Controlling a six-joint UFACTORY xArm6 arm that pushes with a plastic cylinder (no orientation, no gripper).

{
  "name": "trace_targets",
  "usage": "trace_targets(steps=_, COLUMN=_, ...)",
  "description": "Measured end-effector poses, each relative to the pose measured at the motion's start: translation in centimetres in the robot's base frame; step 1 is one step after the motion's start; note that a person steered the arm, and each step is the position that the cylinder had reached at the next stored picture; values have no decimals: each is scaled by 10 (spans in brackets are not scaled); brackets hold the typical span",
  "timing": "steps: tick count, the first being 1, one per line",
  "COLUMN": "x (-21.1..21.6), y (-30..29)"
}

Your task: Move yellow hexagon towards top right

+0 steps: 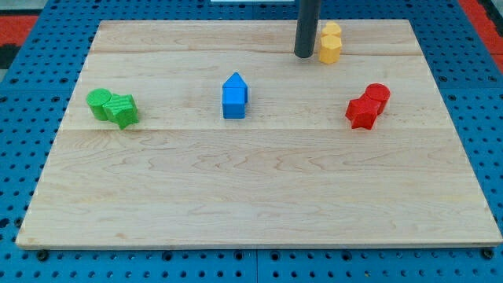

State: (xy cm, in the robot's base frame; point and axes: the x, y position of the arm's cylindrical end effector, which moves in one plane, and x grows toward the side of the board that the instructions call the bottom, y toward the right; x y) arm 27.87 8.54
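Standing just left of the yellow hexagon (330, 42), near the top edge of the table (251, 196), my tip (304, 56) looks about touching it. There is no claw here, only the rod, so nothing is grasped. A push off-centre could spin the block aside, or carry it past the table's top edge. The green (113, 107), blue (234, 97) and red (368, 105) blocks sit well apart. No writing or label shows anywhere.

Worktop (259, 196) carrying eight blocks in same-coloured pairs, green blocks (113, 107) at the view's left, blue blocks (234, 97) near centre, red blocks (368, 106) at right, yellow hexagon (330, 42) near top edge, my tip (304, 56) just left of it.
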Motion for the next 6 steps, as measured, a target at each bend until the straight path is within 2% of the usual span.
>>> trace_targets(steps=4, x=0, y=-5)
trace_targets(steps=5, x=1, y=4)
trace_targets(steps=6, x=2, y=44)
